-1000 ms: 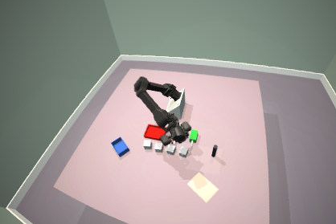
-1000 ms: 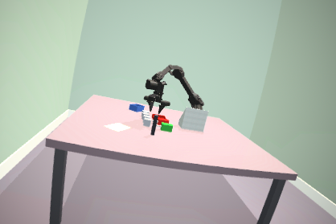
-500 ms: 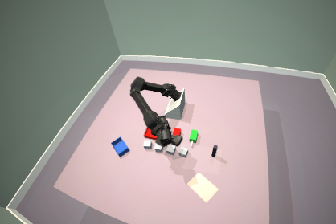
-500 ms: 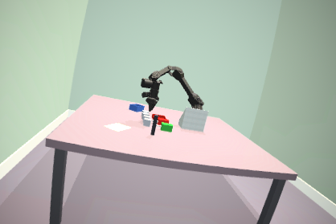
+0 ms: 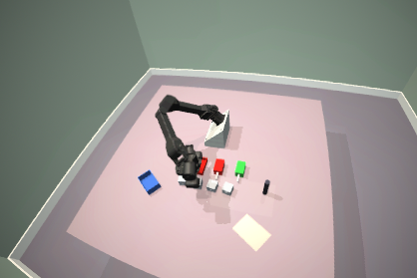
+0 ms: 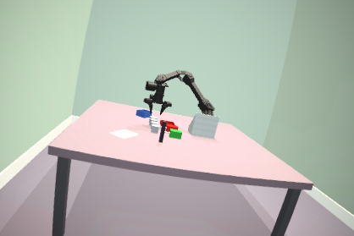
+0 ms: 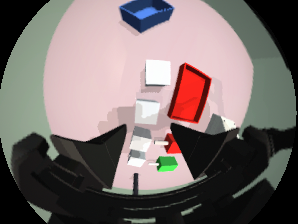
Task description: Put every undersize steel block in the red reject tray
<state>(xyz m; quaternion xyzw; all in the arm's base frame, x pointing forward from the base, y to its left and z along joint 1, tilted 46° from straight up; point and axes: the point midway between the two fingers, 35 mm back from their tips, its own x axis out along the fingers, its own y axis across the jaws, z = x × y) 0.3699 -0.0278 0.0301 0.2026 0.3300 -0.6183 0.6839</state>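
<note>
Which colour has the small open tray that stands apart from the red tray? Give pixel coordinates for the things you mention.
Blue (image 5: 150,182) (image 6: 143,113) (image 7: 146,13); best in wrist view.

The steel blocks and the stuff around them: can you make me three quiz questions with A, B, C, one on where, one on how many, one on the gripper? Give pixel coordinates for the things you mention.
1. Which thing is nearest the blue tray?
A) green gauge
B) a steel block
C) cream square

2. How many steel blocks are there?
A) two
B) six
C) four

3. How is the gripper?
A) open
B) shut on a block
C) shut on the gauge

1 B: the end steel block (image 7: 157,73) is the closest to the blue tray (image 5: 149,182) (image 6: 143,113) (image 7: 146,15).
2 C: the wrist view shows four in a row.
3 A: the gripper (image 6: 156,114) (image 7: 149,125) has its fingers apart, with nothing held.
</note>
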